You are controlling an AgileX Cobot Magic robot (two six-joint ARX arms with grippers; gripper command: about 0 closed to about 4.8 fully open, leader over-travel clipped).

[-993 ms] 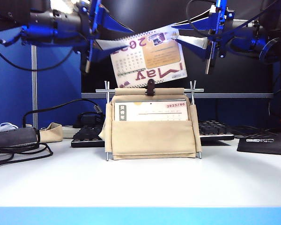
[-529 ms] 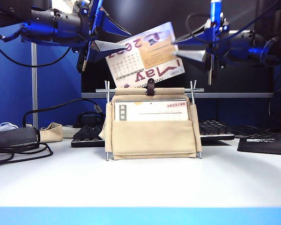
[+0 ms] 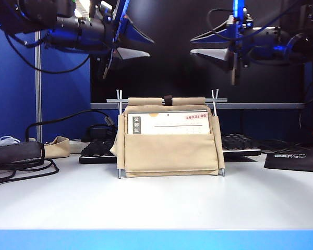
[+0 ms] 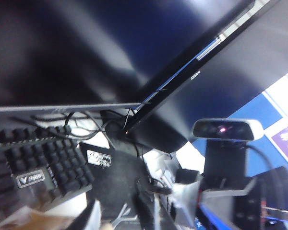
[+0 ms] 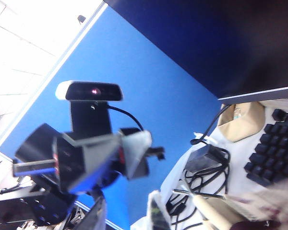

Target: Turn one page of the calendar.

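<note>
The calendar [image 3: 169, 151] stands mid-table in the exterior view, a beige canvas stand on thin silver rods, with a white sheet printed 2023/06 at its front. The page is hidden in the exterior view. A blurred pale sheet with purplish marks [image 5: 273, 206] shows past the calendar's top roll [image 5: 215, 213] in the right wrist view. My left gripper [image 3: 148, 47] hovers above the calendar's upper left corner, open and holding nothing. My right gripper [image 3: 193, 46] hovers above the upper right corner, also open and holding nothing. The wrist views show empty gaps at the left gripper [image 4: 129, 215] and the right gripper [image 5: 127, 215].
A big black monitor [image 3: 198, 78] fills the background right behind the calendar. A black keyboard [image 3: 96, 151] lies behind the stand. Cables and a power brick [image 3: 15, 153] sit at the left. A black mat [image 3: 297, 159] lies at the right. A webcam [image 4: 228, 129] is mounted on each arm.
The upside-down May sheet held up between the two grippers has left the exterior view and dropped behind the stand. Both grippers have shifted a little, and the strap now sits lower on the top bar.
</note>
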